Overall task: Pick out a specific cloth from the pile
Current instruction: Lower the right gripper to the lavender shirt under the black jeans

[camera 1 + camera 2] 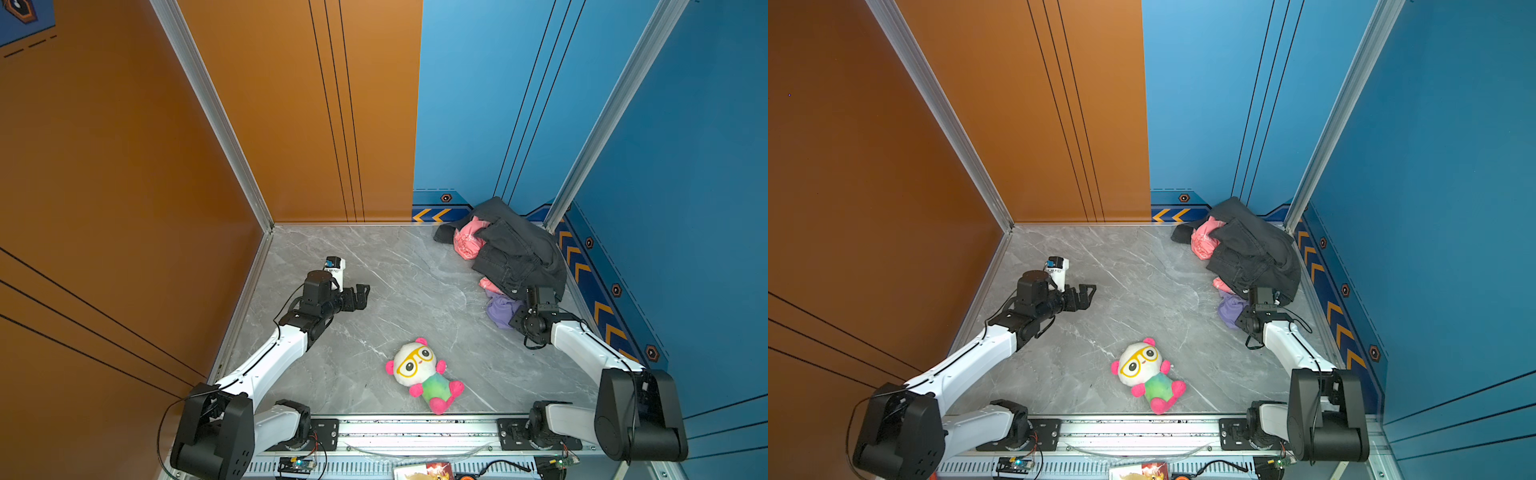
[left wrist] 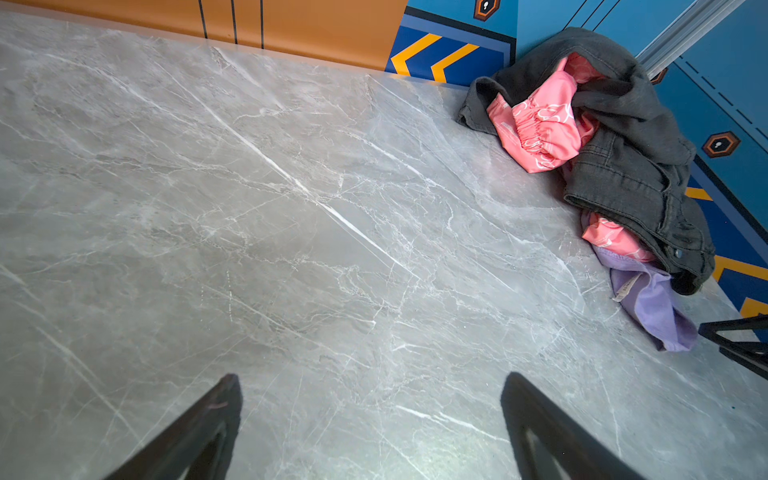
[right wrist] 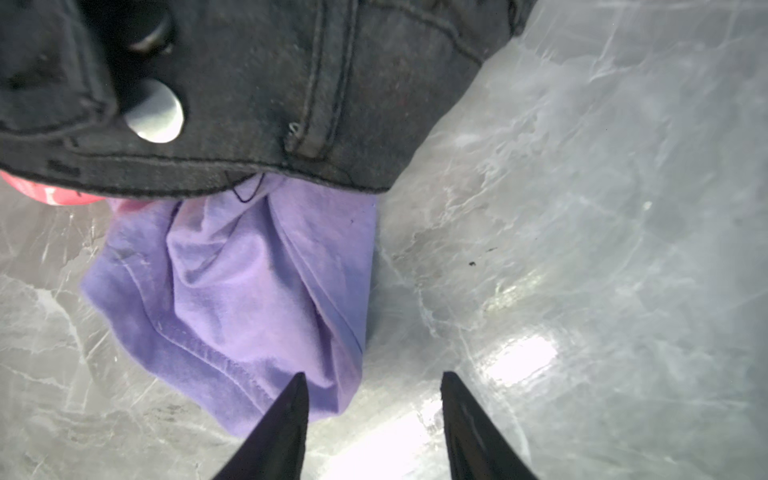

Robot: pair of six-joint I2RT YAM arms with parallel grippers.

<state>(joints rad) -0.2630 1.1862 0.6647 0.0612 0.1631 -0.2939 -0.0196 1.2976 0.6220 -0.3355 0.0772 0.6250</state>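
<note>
Where the pile [image 1: 515, 253] of clothes sits in the far right corner of the desk [image 1: 395, 266], the lavender cloth [image 3: 232, 291] pokes out from under the dark jeans [image 3: 270, 83], beside a pink garment [image 2: 540, 124]. The right fingers [image 3: 291, 411] stand partly apart at its hem, gripping nothing. The left fingers [image 2: 216, 411] are spread wide over bare desk, well apart from the pile. A plush toy [image 1: 419, 365] lies near the front.

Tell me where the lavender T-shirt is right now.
In both top views the lavender T-shirt lies on the table's right side, poking out from under the dark grey jeans at their near end, just ahead of the right gripper.
</note>
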